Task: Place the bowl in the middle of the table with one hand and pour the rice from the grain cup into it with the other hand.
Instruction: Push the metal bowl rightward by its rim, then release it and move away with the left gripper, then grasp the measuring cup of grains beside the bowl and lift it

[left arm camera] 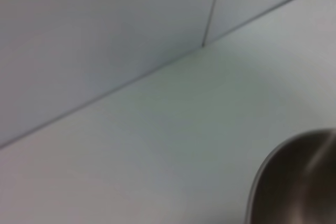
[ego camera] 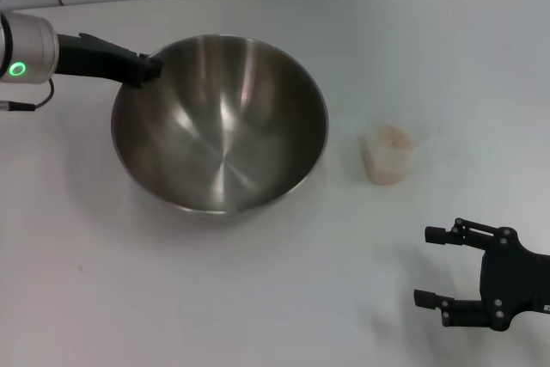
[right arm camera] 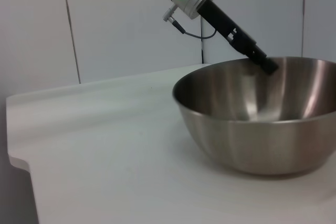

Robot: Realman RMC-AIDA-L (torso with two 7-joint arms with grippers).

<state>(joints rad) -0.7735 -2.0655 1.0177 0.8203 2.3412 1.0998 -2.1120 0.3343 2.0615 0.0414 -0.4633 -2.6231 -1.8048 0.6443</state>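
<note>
Bowl [ego camera: 220,123], large, round, stainless steel, is pinched at its far-left rim by the left tool [ego camera: 148,69] mid-bench [ego camera: 258,298], while the spread right tool [ego camera: 436,266] is held near the rice-filled clear plastic grain cup [ego camera: 387,154], seemingly for pouring.

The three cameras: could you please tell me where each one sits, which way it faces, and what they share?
Head view: from above, looking forward and down at the table, the bowl, the grain cup of rice; left claw on the bowl's rim, right claw open near the front edge.
Left wrist view: low beside the bowl, facing the tiled wall; no claw shows.
Right wrist view: low, facing the bowl side-on; the left claw shows at its rim.
All three share the bowl.
</note>
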